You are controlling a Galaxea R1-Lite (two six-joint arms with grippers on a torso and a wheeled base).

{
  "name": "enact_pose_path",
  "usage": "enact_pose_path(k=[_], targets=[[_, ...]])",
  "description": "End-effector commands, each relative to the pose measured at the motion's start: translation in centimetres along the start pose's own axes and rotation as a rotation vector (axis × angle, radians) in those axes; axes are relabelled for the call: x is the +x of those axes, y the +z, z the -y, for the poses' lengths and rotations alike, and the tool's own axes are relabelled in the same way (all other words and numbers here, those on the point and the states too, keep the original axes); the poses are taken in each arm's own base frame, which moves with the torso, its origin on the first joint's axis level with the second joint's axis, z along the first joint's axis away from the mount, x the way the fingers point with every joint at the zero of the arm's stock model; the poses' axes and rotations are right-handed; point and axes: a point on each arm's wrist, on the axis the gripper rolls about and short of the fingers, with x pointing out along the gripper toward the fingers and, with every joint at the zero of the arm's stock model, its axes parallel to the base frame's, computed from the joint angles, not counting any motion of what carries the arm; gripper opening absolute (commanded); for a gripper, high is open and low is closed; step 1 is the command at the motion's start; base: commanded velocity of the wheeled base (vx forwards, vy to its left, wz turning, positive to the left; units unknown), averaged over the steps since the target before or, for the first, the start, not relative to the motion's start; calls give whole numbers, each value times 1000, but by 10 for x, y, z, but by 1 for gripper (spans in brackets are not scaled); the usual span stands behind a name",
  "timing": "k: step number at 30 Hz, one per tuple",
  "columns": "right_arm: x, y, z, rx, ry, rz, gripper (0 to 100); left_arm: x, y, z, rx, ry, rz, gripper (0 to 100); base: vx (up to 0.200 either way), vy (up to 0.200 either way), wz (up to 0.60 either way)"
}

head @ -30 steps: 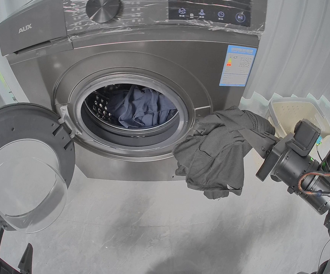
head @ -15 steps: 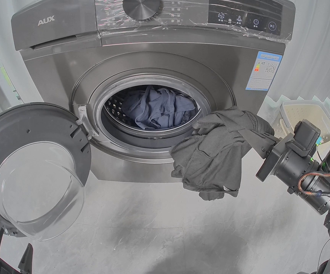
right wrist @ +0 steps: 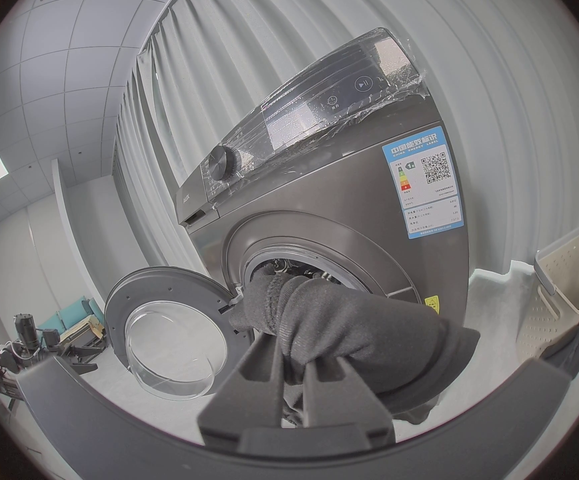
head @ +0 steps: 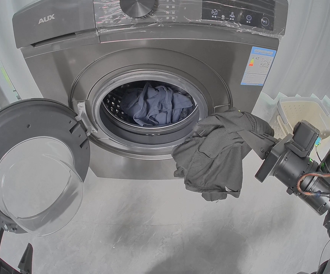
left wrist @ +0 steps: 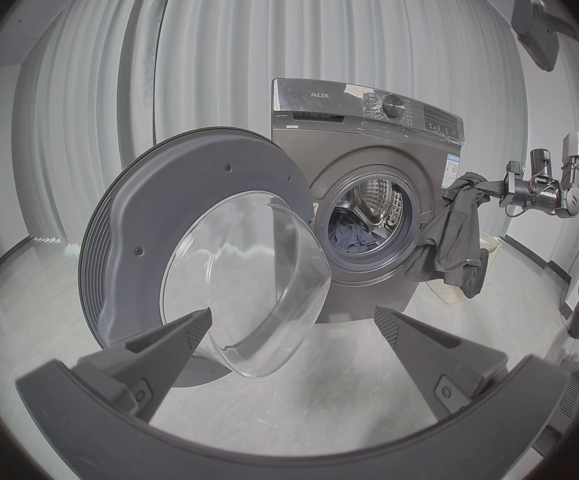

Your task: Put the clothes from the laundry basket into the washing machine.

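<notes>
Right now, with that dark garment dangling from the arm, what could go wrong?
1. The dark garment hangs low from the right end effector, beside the washer's opening, not in it; its loose end could catch on the lower rim and stay outside.
2. Only a bunched part is pinched, so it might slip to the floor.

Hanging bunched and drooping as a dark grey garment (head: 210, 156), pinched at its upper end between the closed fingers of the right gripper (right wrist: 296, 368), just right of and slightly below the porthole of the grey front-loading washing machine (head: 149, 50). Lying crumpled inside the drum as blue clothes (head: 153, 103). Standing swung wide open on the left hinge as a round door (head: 28, 115) with a clear bowl. Sitting on the floor at the machine's right as a cream perforated laundry basket (head: 305, 111).
</notes>
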Motion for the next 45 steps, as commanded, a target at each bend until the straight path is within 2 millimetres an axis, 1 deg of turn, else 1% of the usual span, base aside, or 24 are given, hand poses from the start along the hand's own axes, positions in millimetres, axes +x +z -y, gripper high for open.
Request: enact_pose_path(k=[1,3,9,12,15,19,22,25,28,30,32,33,34,35,36,37,38,40,42,44,45], targets=[[0,-1,0,0,0,-2,0,0,-4,0,0,-1,3,100,0,200,0],[2,-2,0,1,0,-6,0,0,-4,0,0,1,3,100,0,200,0],[2,-1,-3,3,11,-3,0,0,-4,0,9,1,3,100,0,0,0],[3,-2,-7,8,26,-9,0,0,-4,0,14,1,6,100,0,0,0],[4,-8,-14,34,55,-32,0,0,-5,0,13,1,4,100,0,0,0],[11,-19,-25,65,88,-66,0,0,-4,0,14,1,6,100,0,0,0],[16,-22,-31,74,107,-74,0,0,-4,0,17,1,6,100,0,0,0],[26,-31,-37,112,120,-95,0,0,-5,0,20,1,4,100,0,0,0],[36,-33,-40,119,125,-59,0,0,-5,0,37,-2,6,100,0,0,0],[44,-33,-43,127,138,-18,0,-2,5,1,27,-10,64,100,0,0,0],[50,-35,-45,132,143,11,0,-10,39,3,55,-71,202,100,0,0,0],[52,-36,-45,133,145,20,0,-12,48,4,72,-111,223,100,0,0,0],[55,-36,-45,132,143,27,0,-12,53,6,101,-161,215,100,0,0,0],[55,-36,-46,134,145,28,0,-12,54,6,105,-171,216,100,0,0,0],[58,-37,-47,136,145,36,0,-5,56,9,132,-248,152,100,0,0,0],[58,-37,-47,136,145,36,0,-4,55,9,131,-254,145,100,0,0,0],[60,-37,-47,135,144,42,0,8,58,10,117,-310,59,100,0,0,0],[63,-35,-47,136,143,52,0,23,63,10,104,-370,-23,100,0,0,0],[66,-38,-46,135,132,51,0,38,70,10,94,-432,-62,100,0,0,0],[70,-37,-46,137,111,64,0,58,77,10,93,-492,-101,100,0,0,0],[70,-37,-46,137,112,65,0,59,77,10,94,-495,-102,100,0,0,0]])
